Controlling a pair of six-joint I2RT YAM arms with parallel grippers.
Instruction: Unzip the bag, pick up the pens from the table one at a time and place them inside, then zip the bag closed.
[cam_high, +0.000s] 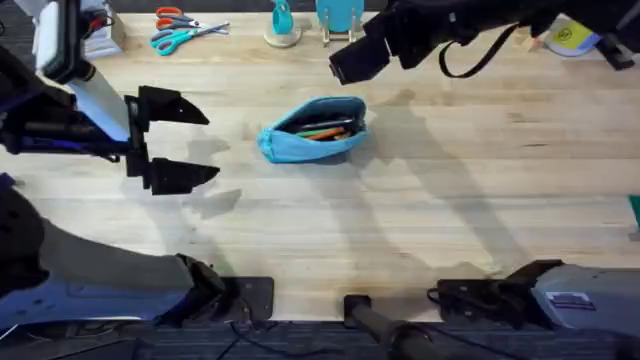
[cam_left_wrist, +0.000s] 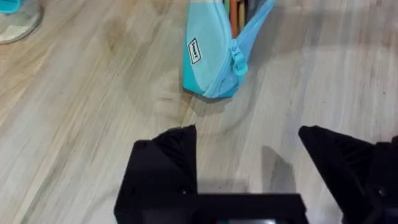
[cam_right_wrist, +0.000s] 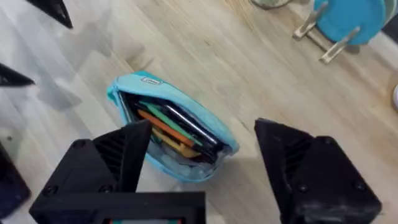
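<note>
Several pens (cam_right_wrist: 166, 127), green and orange among them, lying inside the bag (cam_high: 315, 130), zipper gaping wide along the top. Resting near the middle of the table (cam_high: 420, 220), a little toward the far side, mouth tilted up and toward the right arm's camera. Zipper pull (cam_left_wrist: 238, 62) sitting at the end nearest the left gripper (cam_high: 175, 140), hanging at the pouch's closed tip. Also some darker item tucked in beside the pens, too unclear to name.

Left gripper hovering just beside that end, fingers spread wide, holding nothing. Right gripper (cam_right_wrist: 205, 162) poised above the pouch, fingers likewise released and empty, straddling the open mouth in its own view.

Judging from this: pens placed, only the zipping left. Risks ahead: soft fabric sliding or rolling across the smooth wood if the pull gets tugged with the far end unanchored; small pull slipping between wide fingers on a slightly off approach; pens poking up at the mouth and jamming the slider, or fabric bunching and catching in the teeth. Tipping the pouch could also spill the pens back out.

Farther off along the back edge: scissors (cam_high: 185, 30) and a teal stand (cam_high: 340, 18), well apart from the work.
</note>
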